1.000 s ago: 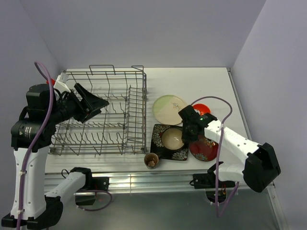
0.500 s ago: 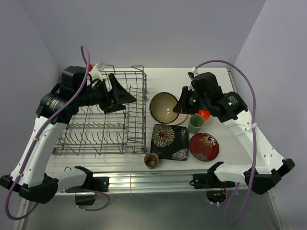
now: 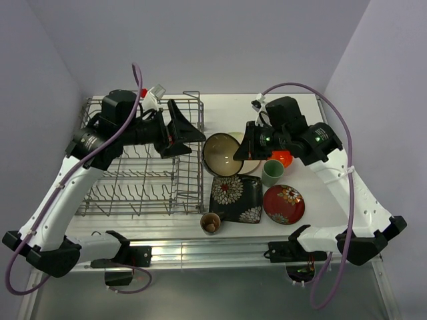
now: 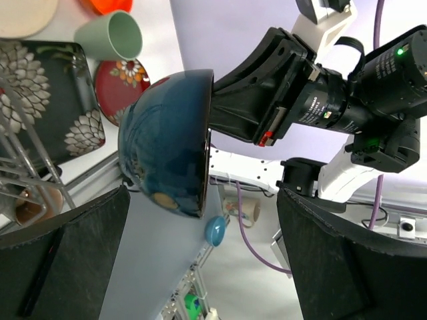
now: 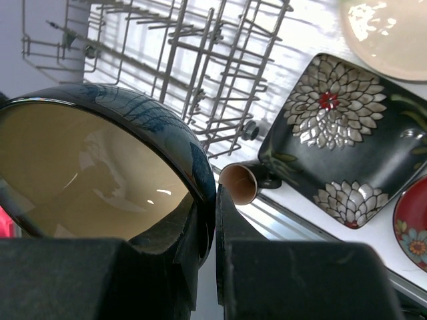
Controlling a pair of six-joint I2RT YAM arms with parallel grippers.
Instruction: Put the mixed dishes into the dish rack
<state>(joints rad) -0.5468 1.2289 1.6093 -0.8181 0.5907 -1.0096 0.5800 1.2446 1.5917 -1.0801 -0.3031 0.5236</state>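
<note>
My right gripper [image 3: 248, 148] is shut on the rim of a dark blue bowl [image 3: 223, 153] with a cream inside and holds it tilted in the air just right of the grey wire dish rack [image 3: 140, 163]. The right wrist view shows the fingers [image 5: 260, 267] pinching the bowl's rim [image 5: 100, 173]. My left gripper [image 3: 190, 130] is open and empty above the rack's right side, facing the bowl [image 4: 167, 143]. On the table lie the black square floral plate [image 3: 235, 198], red floral plate [image 3: 283, 203], green cup [image 3: 272, 172], brown cup [image 3: 211, 223] and orange bowl [image 3: 285, 159].
The pale green-cream plate [image 5: 387, 33] lies behind the held bowl, mostly hidden in the top view. The rack's upright tines [image 5: 180, 53] stand close to the bowl. The table's near metal rail [image 3: 220, 250] runs below the brown cup.
My right gripper lifted the bowl off the black plate and carried it up and left toward the rack. My left arm swung right across the rack toward the bowl.
</note>
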